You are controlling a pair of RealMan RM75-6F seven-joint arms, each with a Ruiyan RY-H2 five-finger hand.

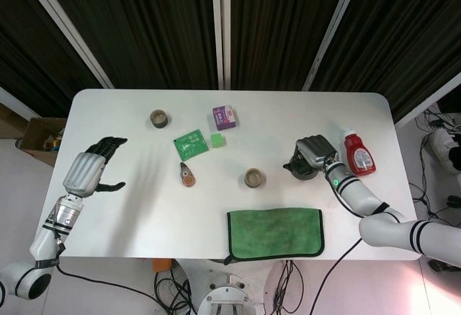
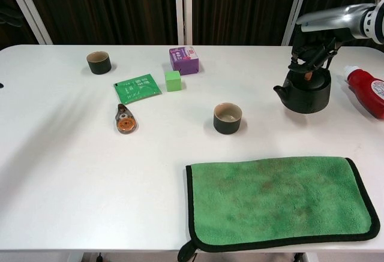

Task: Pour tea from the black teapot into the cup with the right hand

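The black teapot (image 2: 308,90) (image 1: 301,169) hangs just above the table at the right, its spout pointing left toward the cup. My right hand (image 2: 312,51) (image 1: 314,149) grips its handle from above. The brown cup (image 2: 227,118) (image 1: 253,178) stands upright on the table, left of the teapot and apart from it. A second dark cup (image 2: 99,62) (image 1: 159,118) sits at the far left back. My left hand (image 1: 96,165) hovers at the table's left edge, fingers apart and holding nothing.
A red sauce bottle (image 2: 366,92) lies just right of the teapot. A green cloth (image 2: 279,199) covers the front right. A purple box (image 2: 184,59), a green cube (image 2: 173,80), a green packet (image 2: 137,88) and a small orange tool (image 2: 125,120) lie left of centre.
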